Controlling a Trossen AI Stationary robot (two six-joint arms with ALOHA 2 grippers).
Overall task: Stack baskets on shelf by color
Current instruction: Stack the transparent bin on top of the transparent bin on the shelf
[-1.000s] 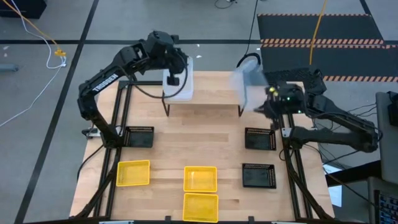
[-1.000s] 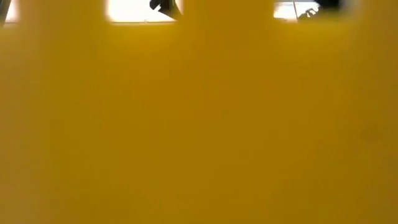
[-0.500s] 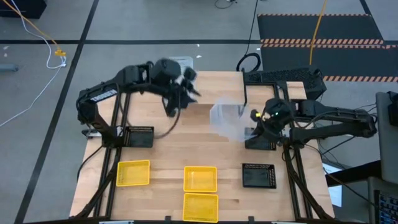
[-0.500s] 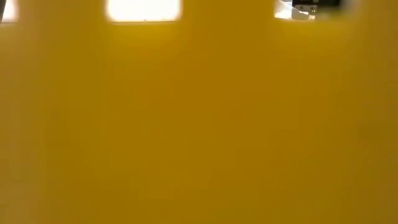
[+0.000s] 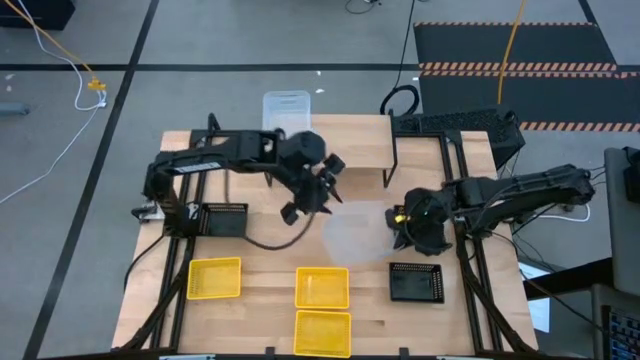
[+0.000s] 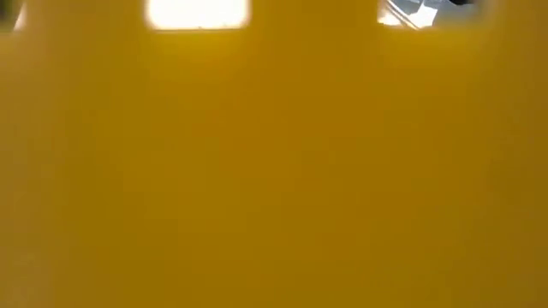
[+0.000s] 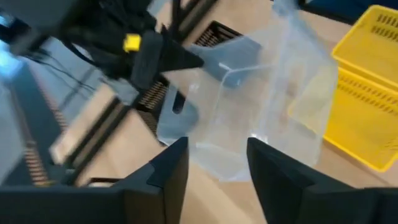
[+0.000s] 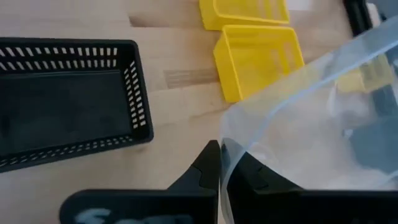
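Slippage is worrying me: I'm holding the clear basket [image 8: 311, 124] by one thin wall in the right gripper [image 8: 222, 163], left gripper [image 7: 214, 165] spread at its nine o'clock.

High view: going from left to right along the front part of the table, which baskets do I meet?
Yellow basket → two yellow baskets at the middle, one behind the other → black basket.

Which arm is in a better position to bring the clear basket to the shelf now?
Probably right: the right gripper already pinches the clear basket wall; the left gripper hovers open, empty.
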